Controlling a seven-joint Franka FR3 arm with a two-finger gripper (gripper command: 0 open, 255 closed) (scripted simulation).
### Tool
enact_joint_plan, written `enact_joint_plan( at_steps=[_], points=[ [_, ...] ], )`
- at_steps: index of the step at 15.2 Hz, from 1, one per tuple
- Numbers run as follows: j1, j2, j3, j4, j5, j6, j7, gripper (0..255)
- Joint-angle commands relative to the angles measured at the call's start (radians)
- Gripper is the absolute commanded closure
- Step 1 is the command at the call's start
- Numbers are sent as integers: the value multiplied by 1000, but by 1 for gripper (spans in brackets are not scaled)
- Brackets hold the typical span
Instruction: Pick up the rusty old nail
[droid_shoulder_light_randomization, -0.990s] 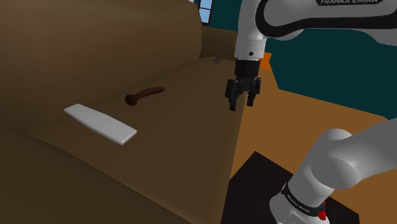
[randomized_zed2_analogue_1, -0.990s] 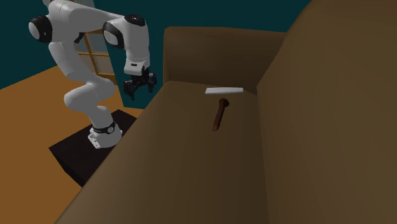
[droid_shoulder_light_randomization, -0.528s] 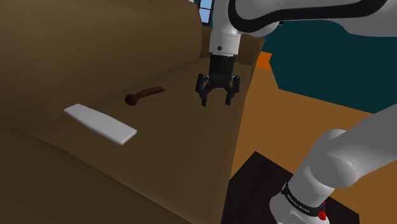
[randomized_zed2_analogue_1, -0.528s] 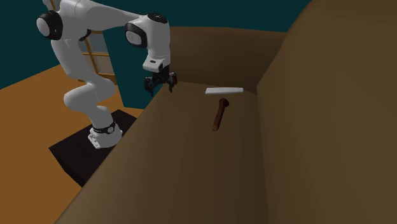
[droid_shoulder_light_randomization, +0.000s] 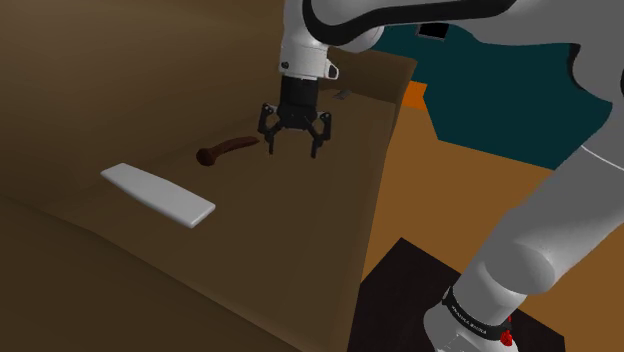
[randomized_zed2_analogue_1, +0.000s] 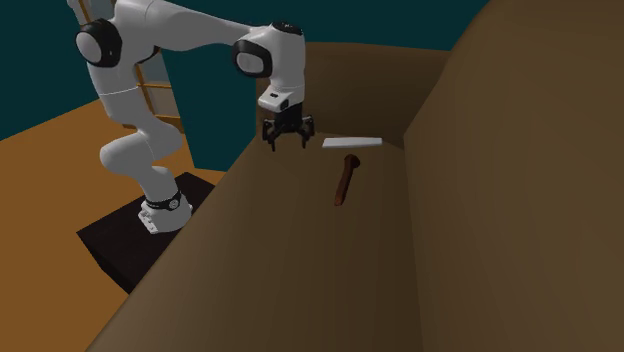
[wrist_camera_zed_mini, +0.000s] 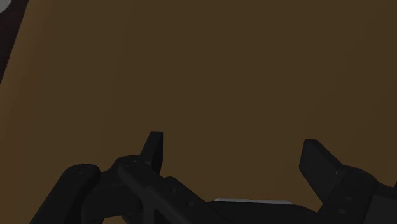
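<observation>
- The gripper (droid_shoulder_light_randomization: 293, 143) is seen pointed down over a brown seat (droid_shoulder_light_randomization: 300, 230), with its two fingers (wrist_camera_zed_mini: 154, 147) spread well apart and nothing caught between them.
- In the wrist view, mostly bare brown surface is seen between the fingers.
- The nail (droid_shoulder_light_randomization: 228, 148), dark reddish-brown, is laid flat on the seat and is not touched by the gripper.
- In the shoulder view, its pointed end is turned toward the gripper, just beside it, and its head is turned toward a white slab (droid_shoulder_light_randomization: 157, 193).
- The slab is laid flat on the seat, near the nail but apart from it.
- In the second exterior view, the gripper is seen near the seat's outer edge, to the left of the slab.
- The arm's base is mounted on a black stand (droid_shoulder_light_randomization: 400, 290), which is set on an orange floor (droid_shoulder_light_randomization: 450, 190).
</observation>
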Motion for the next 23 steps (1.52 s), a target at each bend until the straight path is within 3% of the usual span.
enact_joint_plan(
  at_steps=[1, 7, 14, 23],
  points=[
    [-4, 76, 21, 63, -35, 25, 105, 0],
    [28, 319, 39, 324, -176, 22, 394, 0],
    [126, 608, -15, 721, -323, -70, 653, 0],
    [111, 596, -19, 600, -319, 38, 654, 0]
  ],
)
